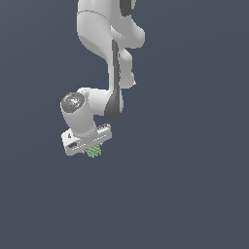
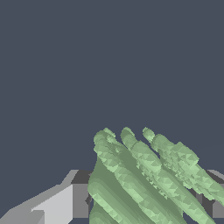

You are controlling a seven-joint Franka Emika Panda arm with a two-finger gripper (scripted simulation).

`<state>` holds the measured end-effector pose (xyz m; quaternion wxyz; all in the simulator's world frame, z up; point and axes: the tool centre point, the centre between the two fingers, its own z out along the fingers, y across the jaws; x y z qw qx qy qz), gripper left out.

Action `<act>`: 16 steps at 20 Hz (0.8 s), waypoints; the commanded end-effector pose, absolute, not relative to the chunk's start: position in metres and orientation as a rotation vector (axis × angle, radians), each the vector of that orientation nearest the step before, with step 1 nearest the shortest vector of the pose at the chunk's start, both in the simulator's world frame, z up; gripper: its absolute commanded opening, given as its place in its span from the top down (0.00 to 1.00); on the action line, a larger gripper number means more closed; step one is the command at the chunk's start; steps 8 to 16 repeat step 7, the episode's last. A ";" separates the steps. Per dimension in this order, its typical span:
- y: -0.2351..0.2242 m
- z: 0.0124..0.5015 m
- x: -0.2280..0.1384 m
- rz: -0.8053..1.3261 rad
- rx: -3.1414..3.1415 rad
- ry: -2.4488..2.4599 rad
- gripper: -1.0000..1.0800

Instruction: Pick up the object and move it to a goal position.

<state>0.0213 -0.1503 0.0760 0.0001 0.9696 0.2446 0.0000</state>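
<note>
The object (image 1: 94, 151) is a small light-green bumpy lump that pokes out just under the white gripper (image 1: 92, 150) in the exterior view. In the wrist view the object (image 2: 148, 179) fills the lower part of the picture as ridged green knobs, sitting between the grey fingers (image 2: 65, 203), which press against it from both sides. The gripper is shut on the object. Most of the fingers are hidden behind the hand in the exterior view.
The white arm (image 1: 109, 58) comes down from the top of the exterior view and bends toward the exterior view's left at the wrist. Behind it there is only a flat dark blue-grey background, with no surface or other objects visible.
</note>
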 end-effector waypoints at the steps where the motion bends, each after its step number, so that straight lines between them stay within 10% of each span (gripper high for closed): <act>1: -0.156 0.077 0.026 0.000 3.046 0.770 1.00; 16: -0.161 0.078 0.030 0.000 3.046 0.770 1.00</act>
